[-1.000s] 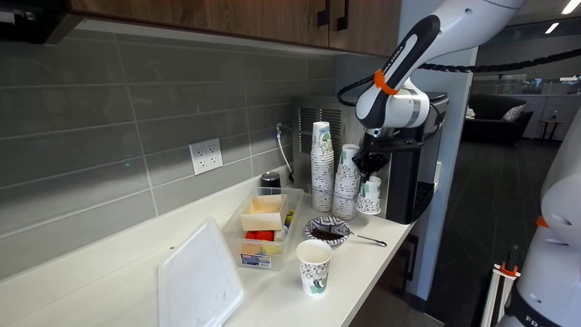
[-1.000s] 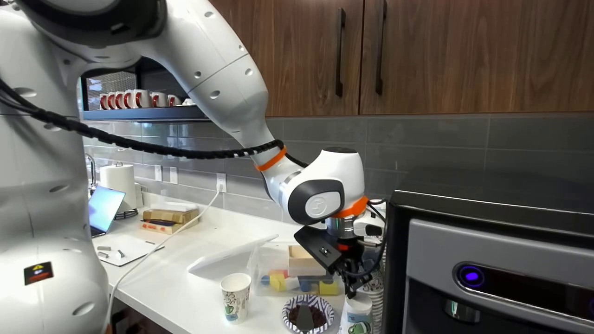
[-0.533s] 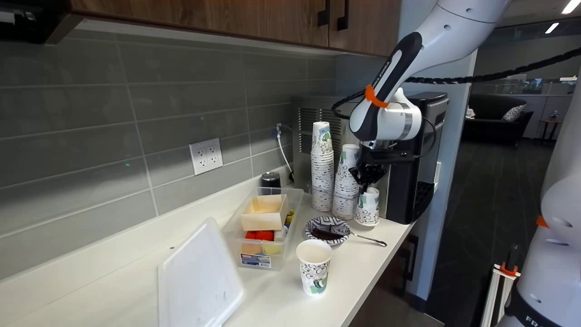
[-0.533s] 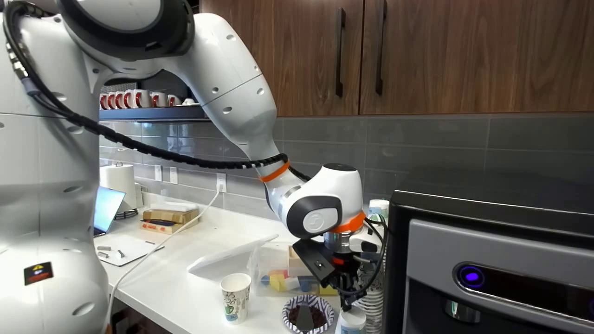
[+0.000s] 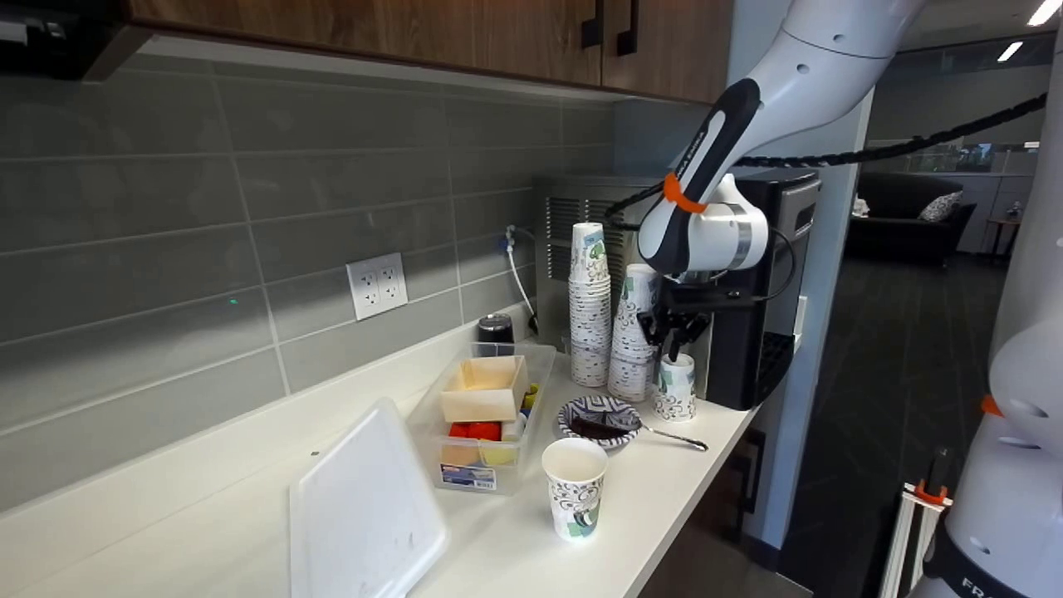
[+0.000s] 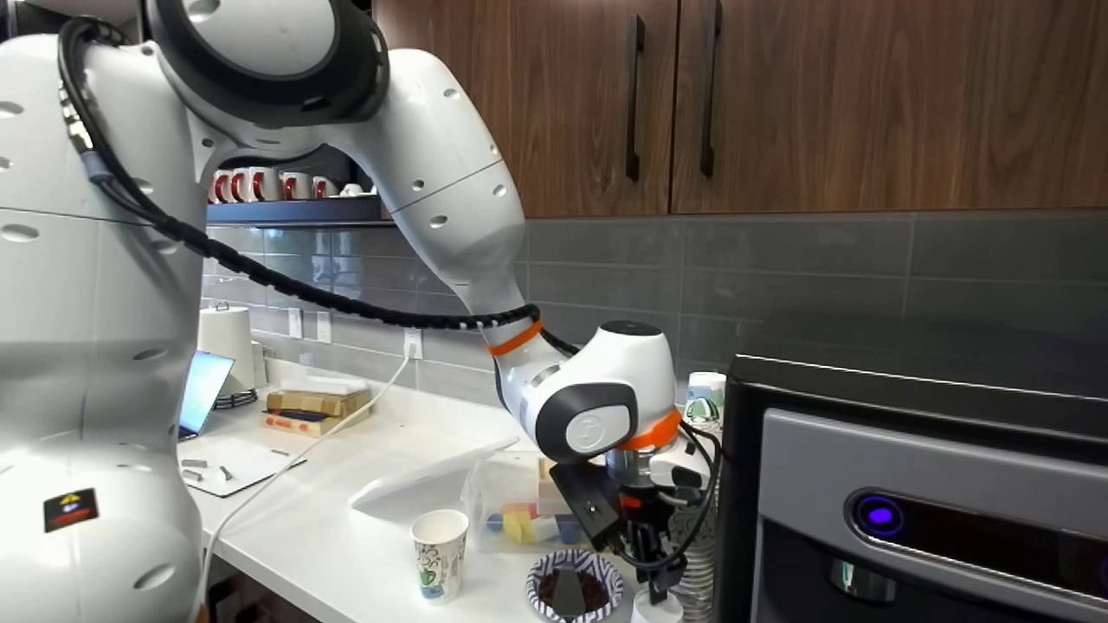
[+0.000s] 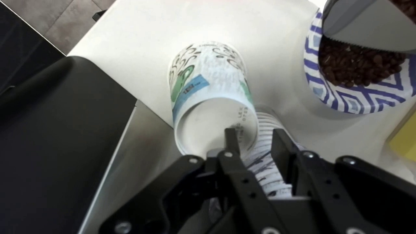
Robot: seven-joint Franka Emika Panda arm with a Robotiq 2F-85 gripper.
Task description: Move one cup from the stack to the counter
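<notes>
The white paper cup with green marks stands upside down on the pale counter, just in front of the stack. Its base and printed side fill the middle of the wrist view; in an exterior view only its top shows. My gripper is right above the cup. In the wrist view my gripper is open with a clear gap. One finger overlaps the cup's base, the other is past its edge. I cannot tell whether a finger still touches the cup.
A taller cup column stands beside the stack. A bowl of dark beans with a spoon lies close by. A dark machine stands on the far side. A lone cup and a clear bin are nearer.
The cup has come down from above the counter, where it hung tilted, and now stands upside down on it. My gripper has lowered with it, and its fingers look more spread.
</notes>
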